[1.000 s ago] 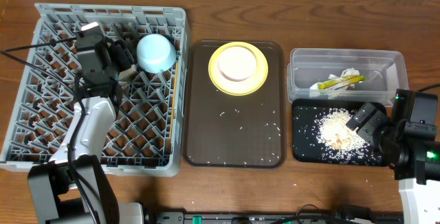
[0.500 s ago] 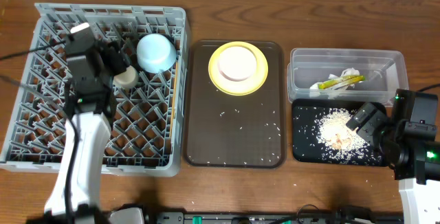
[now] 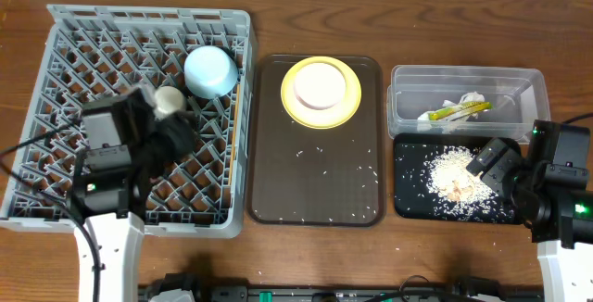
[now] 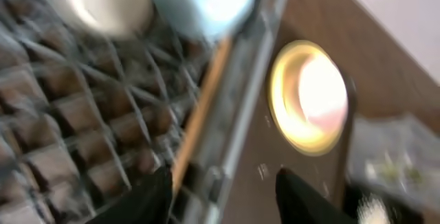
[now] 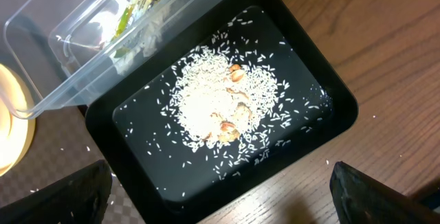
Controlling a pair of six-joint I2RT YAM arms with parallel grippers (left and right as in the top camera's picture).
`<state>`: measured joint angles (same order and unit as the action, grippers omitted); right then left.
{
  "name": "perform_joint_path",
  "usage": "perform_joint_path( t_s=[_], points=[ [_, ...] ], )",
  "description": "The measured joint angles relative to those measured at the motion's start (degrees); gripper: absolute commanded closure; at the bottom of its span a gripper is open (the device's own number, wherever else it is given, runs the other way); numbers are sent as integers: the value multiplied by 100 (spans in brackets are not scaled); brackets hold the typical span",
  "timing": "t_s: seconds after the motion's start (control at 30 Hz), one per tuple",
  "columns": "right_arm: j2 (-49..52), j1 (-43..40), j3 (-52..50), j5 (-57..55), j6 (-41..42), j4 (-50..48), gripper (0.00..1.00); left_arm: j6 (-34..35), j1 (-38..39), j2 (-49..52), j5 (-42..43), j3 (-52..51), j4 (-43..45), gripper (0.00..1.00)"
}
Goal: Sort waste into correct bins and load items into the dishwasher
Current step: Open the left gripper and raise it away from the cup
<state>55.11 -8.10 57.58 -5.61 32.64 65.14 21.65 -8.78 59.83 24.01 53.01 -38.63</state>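
Observation:
The grey dishwasher rack [image 3: 56, 107] fills the left of the table. A light blue bowl [image 3: 209, 70] and a small white cup [image 3: 168, 100] sit in its far right part, and wooden chopsticks [image 3: 237, 107] lie along its right wall. My left gripper [image 3: 181, 137] hovers over the rack just in front of the cup, open and empty. The left wrist view is blurred: cup [image 4: 103, 1], bowl [image 4: 199, 1], chopsticks [image 4: 203, 107], gripper [image 4: 223, 196]. The yellow plate [image 3: 321, 91] rests on the brown tray [image 3: 278, 191]. My right gripper [image 5: 220, 203] is wide open over the black tray's [image 5: 137, 135] right side.
The clear tub [image 3: 468, 84] holds a snack wrapper [image 3: 454, 110] and white paper [image 3: 473, 98]. A pile of rice [image 3: 452, 174] lies in the black tray [image 3: 408, 200]. Loose rice grains [image 3: 363, 172] are scattered on the brown tray. Bare wood table [image 3: 315, 246] runs along the front.
My left arm has drawn back from the rack's far part toward the front, leaving the white cup standing beside the bowl. Its jaws have narrowed. The right arm has not moved.

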Motion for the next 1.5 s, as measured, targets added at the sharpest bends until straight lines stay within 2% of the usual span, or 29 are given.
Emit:
perform_joint_path(
  t_s=[0.07, 0.17, 0.3, 0.33, 0.53, 0.6, 0.67, 0.8, 0.97, 1.1, 1.17, 1.2, 1.23, 1.37, 1.5],
  points=[
    [0, 0, 0, 2, 0, 2, 1, 4, 216, 28, 205, 13, -238, 58],
    [0, 0, 0, 2, 0, 0, 1, 2, 612, 184, 343, 234, -647, 56],
    [0, 0, 0, 2, 0, 2, 1, -13, 1305, 704, 81, 1239, -1130, 36],
    [0, 0, 0, 2, 0, 0, 1, -7, 1443, 802, -13, 1458, -1147, 27],
    [0, 0, 0, 2, 0, 0, 1, 70, 1657, 887, -492, 1864, -1287, 17],
    [0, 0, 0, 0, 0, 0, 1, 160, 1552, 796, -957, 1864, -1458, 12],
    [0, 0, 0, 0, 0, 0, 1, 249, 1325, 616, -1475, 1864, -1620, 11],
    [0, 0, 0, 0, 0, 0, 1, 306, 479, 20, -2295, 1864, -2070, 0],
    [0, 0, 2, 17, 146, -608, 1, 188, -833, -551, -2726, 1867, -2406, 1],
    [0, 0, 0, 162, 275, -793, 1, 111, -1523, -715, -2859, 1867, -2457, 2],
    [0, 0, 0, 354, 275, -811, 1, 83, -1690, -723, -2889, 1867, -2457, 2],
    [0, 0, 0, 481, 269, -793, 9, 81, -1731, -717, -2892, 1867, -2459, 2],
    [0, 0, 0, 634, 236, -820, 12, 81, -1749, -704, -2892, 1867, -2457, 2],
    [44, 90, 24, 1513, -278, -1453, 11, 79, -1762, -658, -2892, 1867, -2455, 2],
    [791, 946, 658, 2015, -826, -1228, 9, 76, -1766, -608, -2894, 1867, -2455, 2]
  ],
)
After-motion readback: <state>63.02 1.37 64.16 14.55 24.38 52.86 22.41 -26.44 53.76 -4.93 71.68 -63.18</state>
